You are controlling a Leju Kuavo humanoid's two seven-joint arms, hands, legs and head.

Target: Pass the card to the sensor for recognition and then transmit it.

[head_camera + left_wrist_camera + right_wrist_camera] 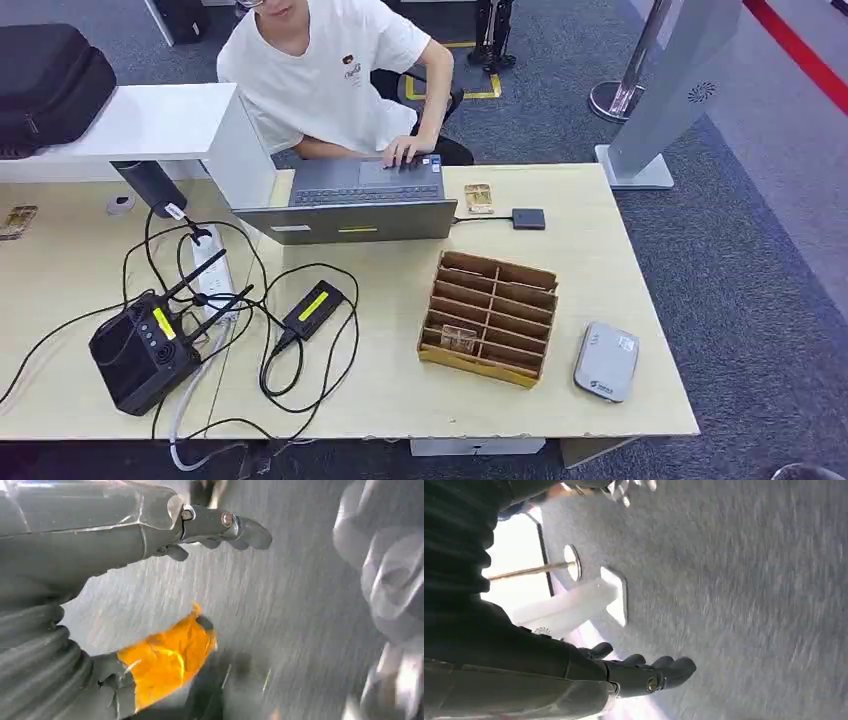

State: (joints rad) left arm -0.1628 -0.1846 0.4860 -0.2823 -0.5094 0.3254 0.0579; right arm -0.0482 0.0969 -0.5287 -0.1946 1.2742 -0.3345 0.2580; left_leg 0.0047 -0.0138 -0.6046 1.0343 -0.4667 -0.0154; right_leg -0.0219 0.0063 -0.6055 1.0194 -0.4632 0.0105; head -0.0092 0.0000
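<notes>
I'm at the start: both arms hang, left hand (220, 527) and right hand (644, 672) spread and empty, so next I reach lower right of centre for the card (458, 338) in the slotted rack (490, 318).

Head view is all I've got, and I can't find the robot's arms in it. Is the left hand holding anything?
Observer: No. In the left wrist view the left hand is empty, with its dark fingers stretched out and well apart from the thumb.
Operator: What about the right hand?
Observer: It's empty too. The right wrist view has its fingers extended side by side, closed on nothing.
Operator: Are they above the table?
Observer: No. Both wrist views have grey carpet floor behind the hands, and the flat white base of the pillar stand lies beyond the right hand.
</notes>
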